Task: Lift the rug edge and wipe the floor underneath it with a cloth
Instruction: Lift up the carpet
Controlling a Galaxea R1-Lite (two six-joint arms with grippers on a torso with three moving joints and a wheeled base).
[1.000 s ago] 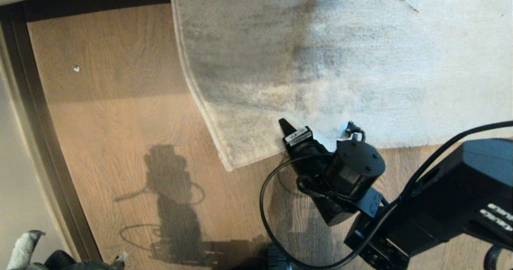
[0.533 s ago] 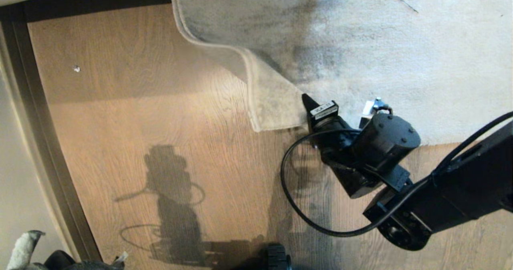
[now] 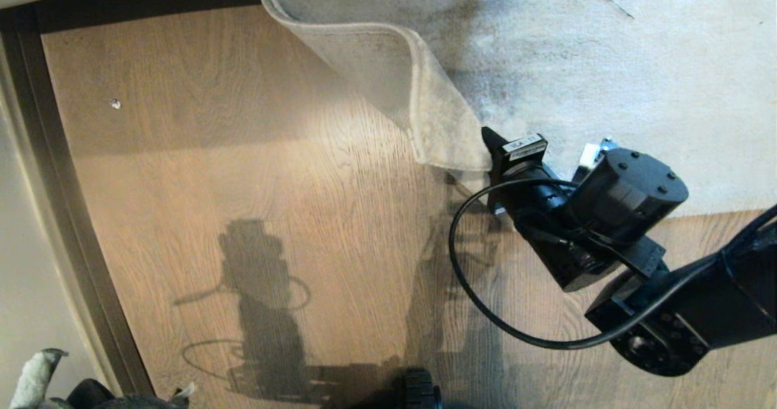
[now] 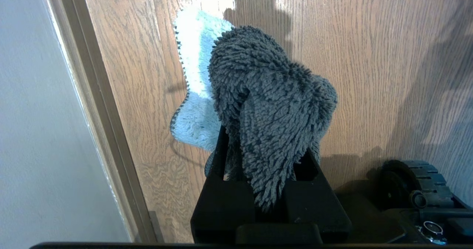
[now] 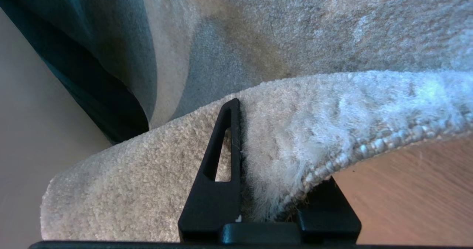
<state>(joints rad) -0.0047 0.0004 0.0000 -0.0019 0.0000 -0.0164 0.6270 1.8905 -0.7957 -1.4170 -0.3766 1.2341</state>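
1. The right hand (image 3: pixel 495 148), clamped on the rug edge (image 3: pixel 443 136), has drawn the corner back, baring more floor (image 3: pixel 243 154).
2. The left hand (image 4: pixel 264 175), parked low, grips the cloth (image 4: pixel 269 105).
3. Risk: the heavy rug may slip from the pinch and flop back down.

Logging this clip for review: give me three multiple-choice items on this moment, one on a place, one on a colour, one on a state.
1. Where is the cloth?
A. In the left gripper
B. Lying on the rug
C. Under the rug edge

2. What colour is the floor?
A. White tile
B. Brown wood grain
C. Green

3. How does the rug edge stand?
A. Flat on the floor
B. Rolled into a tube
C. Pinched in the right gripper and raised off the floor

Answers:
1 A, the left wrist view shows the fuzzy dark cloth clamped between the jaws.
2 B, brown planks fill the head view.
3 C, the right jaws close on the border, and the corner curls up off the floor.
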